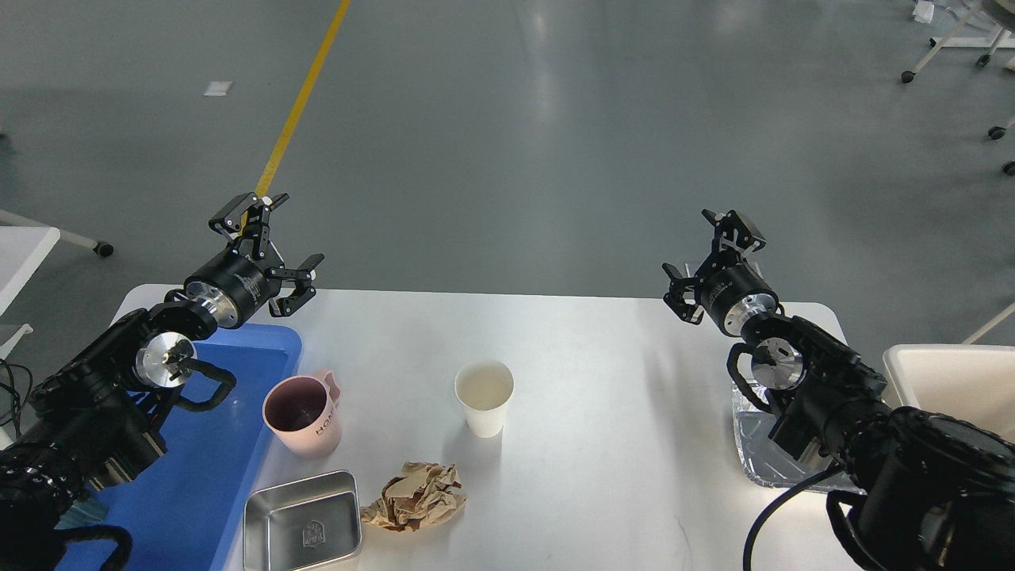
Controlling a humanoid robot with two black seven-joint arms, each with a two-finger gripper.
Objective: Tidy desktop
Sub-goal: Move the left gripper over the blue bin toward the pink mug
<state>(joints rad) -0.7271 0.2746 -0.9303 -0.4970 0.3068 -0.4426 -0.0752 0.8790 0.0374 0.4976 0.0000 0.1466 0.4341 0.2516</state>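
The white desktop (603, 373) spans the lower half of the head view. On it stand a pink mug (304, 414) and a white paper cup (484, 396), with a crumpled brown paper ball (415, 496) and a metal tin (302, 530) near the front edge. My left gripper (270, 242) hovers open above the table's far left corner, holding nothing. My right gripper (710, 258) hovers open above the far right part, also holding nothing.
A blue tray (214, 460) lies along the left side under my left arm. A crinkled foil tray (761, 460) sits at the right, partly hidden by my right arm. A cream-white bin (955, 381) stands beside the table's right edge.
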